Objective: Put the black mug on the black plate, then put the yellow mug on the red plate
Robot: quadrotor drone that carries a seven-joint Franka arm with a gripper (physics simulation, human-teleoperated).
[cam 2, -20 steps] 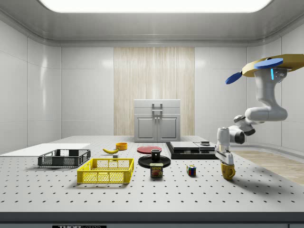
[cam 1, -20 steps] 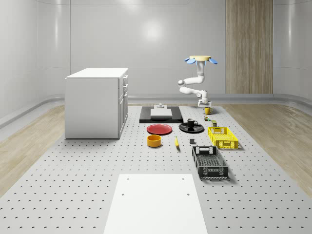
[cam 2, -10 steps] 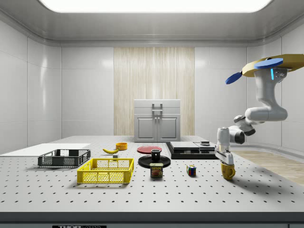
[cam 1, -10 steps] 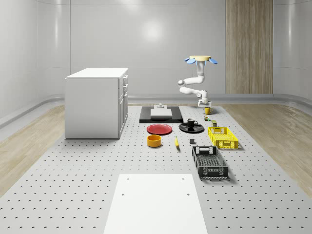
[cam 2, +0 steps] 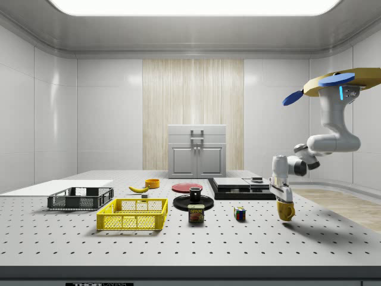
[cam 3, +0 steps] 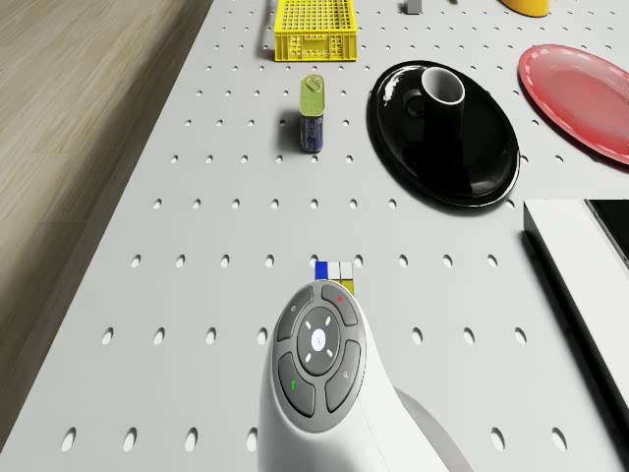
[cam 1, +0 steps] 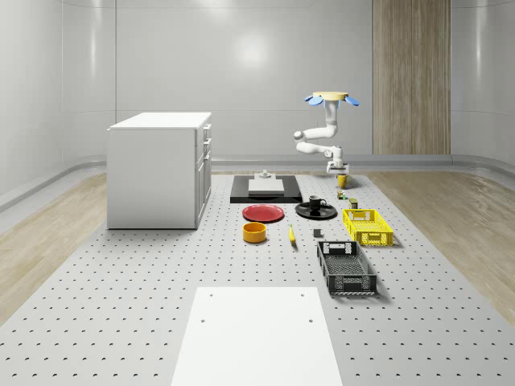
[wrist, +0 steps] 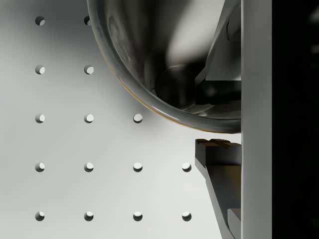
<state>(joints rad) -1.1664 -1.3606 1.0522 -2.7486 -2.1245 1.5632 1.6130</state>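
Fingers (cam 2: 284, 201) clamp one yellow mug (cam 2: 286, 211); one black mug (cam 1: 315, 202) on black plate (cam 1: 316, 212).

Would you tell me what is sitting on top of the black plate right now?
The black mug stands upright on the black plate, near the middle of it. The mug's base covers the patch of plate beneath it; nothing else rests on the plate.

I see the perforated table (cam 1: 121, 305) carrying a white cabinet (cam 1: 159, 169), a white sheet (cam 1: 256, 334), a black slab (cam 1: 265, 190), red plate (cam 1: 263, 213), black plate (cam 1: 316, 211), yellow bowl (cam 1: 254, 232), banana (cam 1: 291, 235), yellow crate (cam 1: 368, 226), black crate (cam 1: 346, 267), can (cam 3: 312, 113) and cube (cam 2: 239, 214).
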